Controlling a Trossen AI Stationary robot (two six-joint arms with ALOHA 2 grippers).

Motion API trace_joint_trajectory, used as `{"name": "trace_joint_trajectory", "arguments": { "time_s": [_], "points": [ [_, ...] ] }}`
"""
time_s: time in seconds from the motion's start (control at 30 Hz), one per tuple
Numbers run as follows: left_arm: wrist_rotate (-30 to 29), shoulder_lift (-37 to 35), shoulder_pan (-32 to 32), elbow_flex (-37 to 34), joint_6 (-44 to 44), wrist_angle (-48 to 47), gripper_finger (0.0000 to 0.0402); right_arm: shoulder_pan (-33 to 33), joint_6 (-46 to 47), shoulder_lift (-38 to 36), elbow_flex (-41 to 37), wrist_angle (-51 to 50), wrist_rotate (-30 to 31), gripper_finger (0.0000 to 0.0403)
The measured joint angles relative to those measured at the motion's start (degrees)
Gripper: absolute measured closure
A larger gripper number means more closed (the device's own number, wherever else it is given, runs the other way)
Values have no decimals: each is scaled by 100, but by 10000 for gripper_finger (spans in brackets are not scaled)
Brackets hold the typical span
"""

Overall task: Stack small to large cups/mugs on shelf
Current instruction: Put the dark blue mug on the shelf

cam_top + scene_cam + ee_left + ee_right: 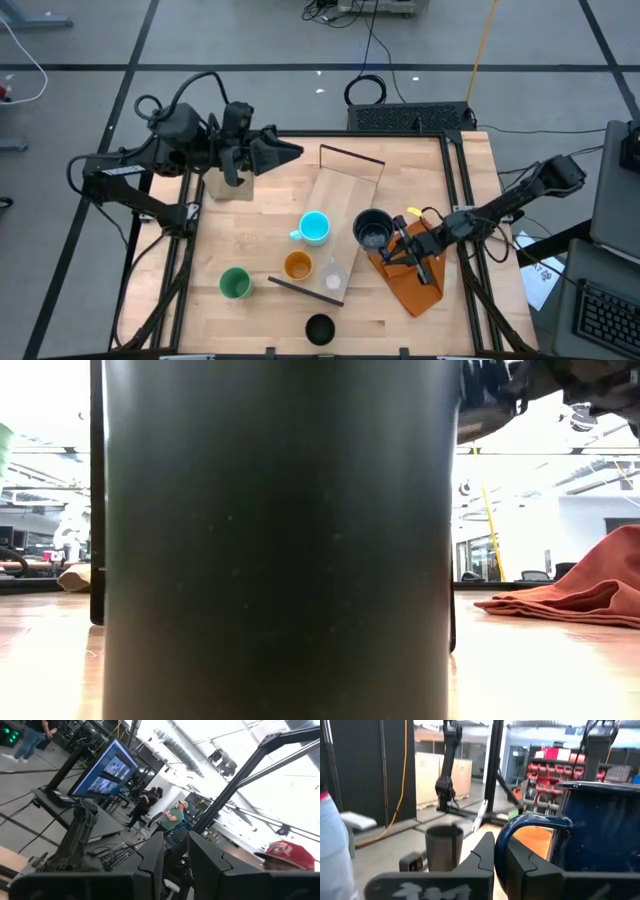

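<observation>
A light-wood shelf [340,195] lies flat on the table with a light-blue mug [315,227], an orange cup [298,265] and a clear cup [332,272] upright on it. The dark navy mug [372,228] is held in the air by its right edge. A green cup [235,283] and a black cup [319,328] stand on the table nearer me. My right gripper [396,245] is shut, raised over the orange cloth [415,280], its tips closed on the navy mug's handle [535,826]. My left gripper [290,152] is raised at the far left, slightly open, holding nothing. My right gripper comes about level from the table's right side, its shut fingertips [487,845] holding the navy mug's handle. The mug is upright.
A tan cloth [230,185] lies under the left arm at the far left. The black cup [280,540] fills most of the low view, with the orange cloth [580,595] to its right. Black frame rails [465,200] border the table's sides.
</observation>
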Motion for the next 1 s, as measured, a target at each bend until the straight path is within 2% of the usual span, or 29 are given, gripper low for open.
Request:
{"name": "trace_joint_trajectory", "arguments": {
  "time_s": [0.23, 0.77, 1.0],
  "points": [
    [-26, 2, 0, 0, -57, 12, 314, 0, 111, 878, -235, 1013, -2, 400],
    [-35, 2, 0, 0, -47, 18, 314, -7, 588, 3011, -223, 3383, -61, 400],
    [-24, 2, 0, 0, -51, 20, 314, -48, 690, 3473, 39, 3384, -186, 400]
  ]
}}
